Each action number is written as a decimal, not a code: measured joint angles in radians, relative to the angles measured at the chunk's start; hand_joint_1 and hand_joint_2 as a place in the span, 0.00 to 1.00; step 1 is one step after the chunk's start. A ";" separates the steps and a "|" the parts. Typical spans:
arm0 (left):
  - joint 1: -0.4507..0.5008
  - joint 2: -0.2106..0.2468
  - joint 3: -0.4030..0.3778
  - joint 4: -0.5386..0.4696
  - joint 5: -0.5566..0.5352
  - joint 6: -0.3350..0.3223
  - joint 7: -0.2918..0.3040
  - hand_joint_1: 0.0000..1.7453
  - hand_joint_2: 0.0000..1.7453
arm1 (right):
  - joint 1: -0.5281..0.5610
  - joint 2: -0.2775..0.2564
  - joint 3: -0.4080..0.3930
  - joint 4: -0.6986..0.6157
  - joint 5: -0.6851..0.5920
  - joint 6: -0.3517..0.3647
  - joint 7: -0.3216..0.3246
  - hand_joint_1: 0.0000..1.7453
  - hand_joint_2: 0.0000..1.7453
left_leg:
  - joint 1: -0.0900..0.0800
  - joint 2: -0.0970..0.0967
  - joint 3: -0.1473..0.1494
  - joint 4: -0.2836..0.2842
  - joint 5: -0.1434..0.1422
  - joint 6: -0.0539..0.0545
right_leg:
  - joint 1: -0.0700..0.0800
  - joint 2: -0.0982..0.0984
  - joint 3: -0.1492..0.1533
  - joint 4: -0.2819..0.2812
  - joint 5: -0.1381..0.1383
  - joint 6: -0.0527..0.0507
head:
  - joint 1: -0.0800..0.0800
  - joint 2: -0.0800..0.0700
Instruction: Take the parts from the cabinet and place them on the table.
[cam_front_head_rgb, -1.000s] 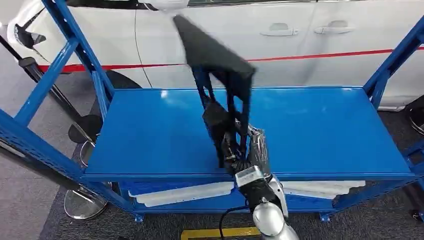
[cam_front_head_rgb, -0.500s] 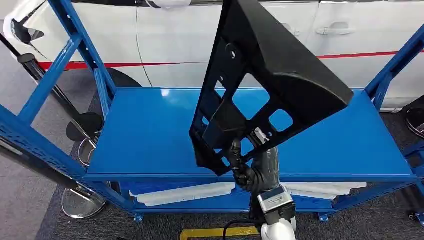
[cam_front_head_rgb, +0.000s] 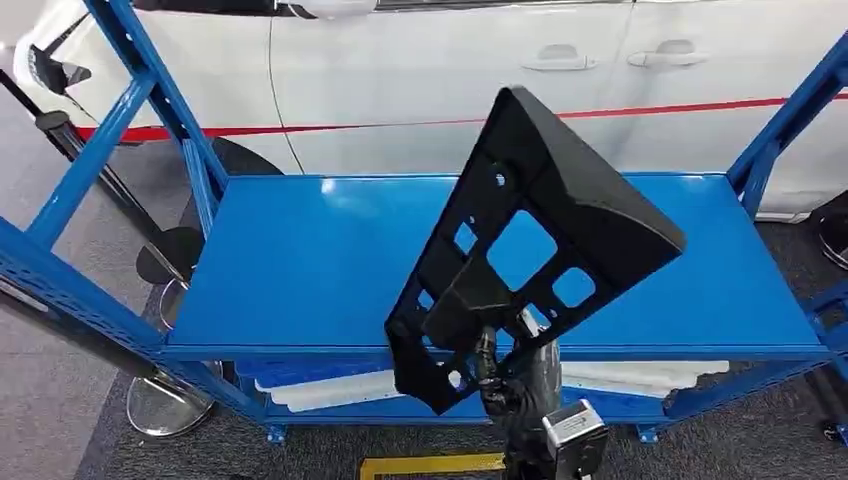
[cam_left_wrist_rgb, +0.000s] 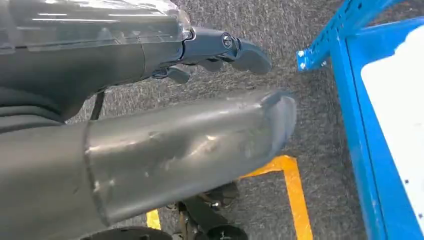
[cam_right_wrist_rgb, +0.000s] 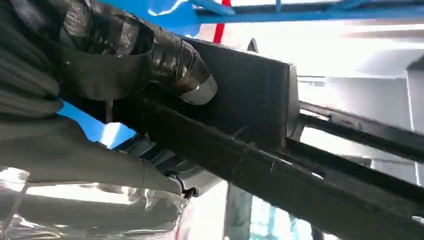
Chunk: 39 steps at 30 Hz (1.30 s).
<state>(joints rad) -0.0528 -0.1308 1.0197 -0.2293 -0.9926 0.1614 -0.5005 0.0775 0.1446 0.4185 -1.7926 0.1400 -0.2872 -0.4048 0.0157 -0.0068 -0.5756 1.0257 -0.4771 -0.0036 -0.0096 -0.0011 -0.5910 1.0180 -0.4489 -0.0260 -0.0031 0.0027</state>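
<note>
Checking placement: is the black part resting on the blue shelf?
No, the right hand holds the black part tilted in the air above the shelf.

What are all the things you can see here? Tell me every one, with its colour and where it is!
black part: one, black with cut-out holes, held tilted in the air above the blue shelf
blue rack: one, blue, in the middle, with a bare top shelf and slanted posts at both sides
white parts: at least two, white, on the lower shelf under the top one
car: one, white with a red stripe, behind the rack
stand bases: at least two, shiny metal, on the floor left of the rack
yellow tape: one line, yellow, on the grey floor in front of the rack
right hand: one, dark, grips the black part at its lower end
left hand: one, grey, hangs above the floor, holds nothing
</note>
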 joint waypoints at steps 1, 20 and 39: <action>0.000 0.000 0.004 0.000 0.002 0.001 0.001 0.00 0.00 | 0.010 0.005 -0.003 -0.002 -0.006 0.003 -0.008 1.00 1.00 | 0.000 0.002 -0.014 0.043 -0.046 -0.003 | 0.000 0.000 -0.005 -0.001 0.005 -0.007 | 0.000 0.000; -0.004 -0.007 0.032 -0.005 -0.035 0.012 0.066 0.00 0.00 | 0.154 0.005 -0.044 -0.059 -0.003 0.190 -0.147 1.00 1.00 | -0.005 0.018 0.038 -0.044 0.016 0.047 | -0.004 0.001 -0.135 0.298 -0.164 0.056 | 0.001 0.000; 0.006 -0.010 0.061 -0.008 -0.076 0.011 0.116 0.00 0.00 | 0.258 0.030 -0.145 -0.037 -0.255 0.500 -0.206 1.00 1.00 | -0.008 0.012 0.038 0.089 -0.044 0.014 | 0.027 -0.009 0.012 -0.001 -0.013 -0.019 | 0.000 0.000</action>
<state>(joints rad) -0.0466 -0.1411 1.0803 -0.2377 -1.0681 0.1728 -0.3849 0.3355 0.1747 0.2731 -1.8292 -0.1148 0.2129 -0.6108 0.0080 0.0053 -0.5373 1.1148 -0.5207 0.0103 0.0174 -0.0105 -0.5794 1.0167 -0.4618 -0.0453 -0.0034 0.0027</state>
